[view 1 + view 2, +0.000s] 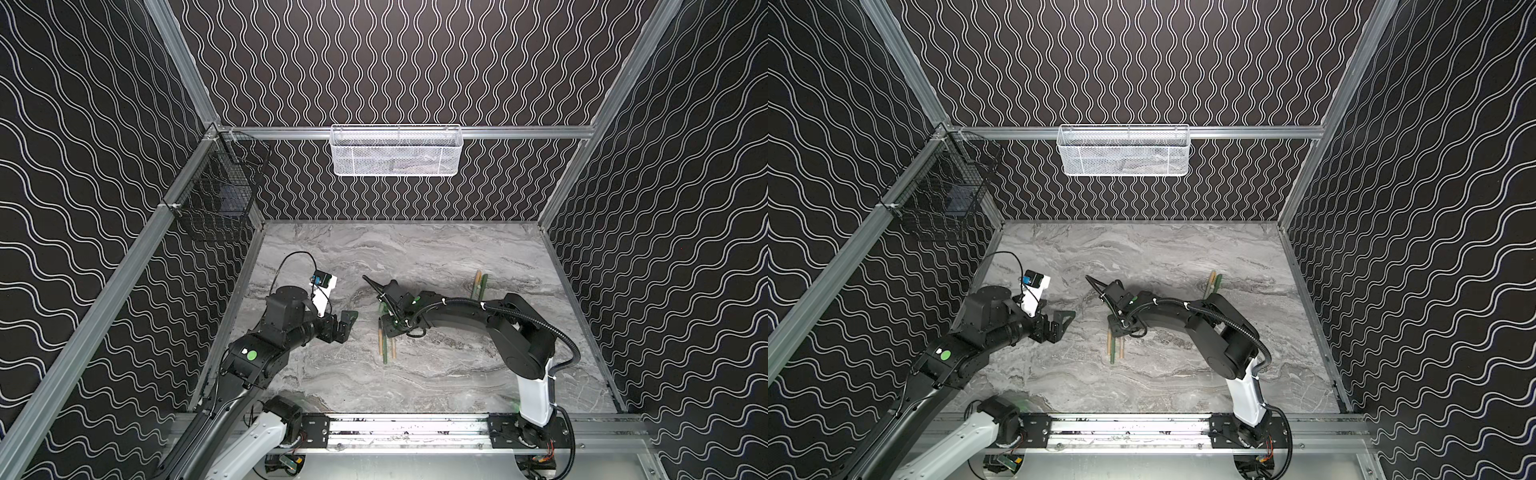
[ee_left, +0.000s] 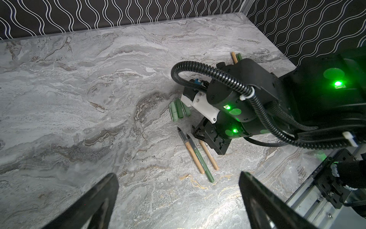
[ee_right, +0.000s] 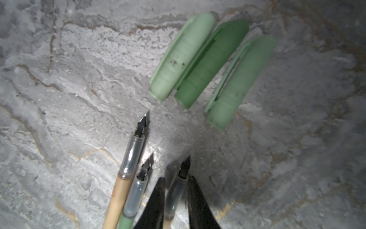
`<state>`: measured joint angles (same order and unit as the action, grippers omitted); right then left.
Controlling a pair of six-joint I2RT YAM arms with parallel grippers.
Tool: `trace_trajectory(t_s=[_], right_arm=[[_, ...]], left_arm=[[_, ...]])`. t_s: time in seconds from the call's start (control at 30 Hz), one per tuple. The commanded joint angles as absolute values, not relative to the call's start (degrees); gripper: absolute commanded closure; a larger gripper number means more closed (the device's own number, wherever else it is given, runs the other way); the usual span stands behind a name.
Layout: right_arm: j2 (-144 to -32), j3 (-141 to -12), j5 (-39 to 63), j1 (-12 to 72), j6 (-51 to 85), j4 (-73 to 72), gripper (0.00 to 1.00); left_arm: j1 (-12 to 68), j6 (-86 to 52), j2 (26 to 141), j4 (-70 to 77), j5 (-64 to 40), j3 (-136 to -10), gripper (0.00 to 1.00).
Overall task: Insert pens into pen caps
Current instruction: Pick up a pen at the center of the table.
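Right gripper [image 3: 175,179] jaws part open around tan pen [image 3: 175,196]; left gripper [image 2: 178,174] spread wide.

The grey marbled tabletop [image 1: 415,249] lies bare across its far half but for two pens toward the right, free for either gripper. The black right arm [image 1: 457,309] bars the middle-right. Its right gripper [image 3: 176,178] straddles one tan thin pen [image 2: 209,155]; two more thin pens [image 2: 194,156] lie tight beside it, three green stubby caps [image 3: 208,65] just beyond their tips. The left gripper [image 2: 178,176], fingers spread wide, has bare marble up to them
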<state>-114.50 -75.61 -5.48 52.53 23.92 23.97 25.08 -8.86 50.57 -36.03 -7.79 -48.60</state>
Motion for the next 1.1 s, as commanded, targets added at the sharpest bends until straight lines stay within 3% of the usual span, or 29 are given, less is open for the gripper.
trace_trajectory(t_s=[0.0, 0.37, 0.8, 1.07], right_arm=[[-114.57, -76.22, -7.04, 52.77, 23.52, 26.11, 0.81], [-116.00, -77.37, -7.36, 52.83, 23.75, 27.39, 0.75], [-115.37, -78.87, -7.65, 52.80, 23.30, 28.21, 0.88], [-106.12, -73.91, -3.43, 50.55, 22.89, 20.73, 0.89]], left_arm=[[25.01, -8.53, 50.65, -34.35, -8.33, -48.52, 0.01], [25.03, -8.70, 50.67, -34.18, -8.96, -48.54, 0.01], [24.96, -13.81, 51.44, -31.03, -14.30, -47.45, 0.01], [25.00, -20.54, 51.94, -22.35, -20.81, -42.71, 0.01]])
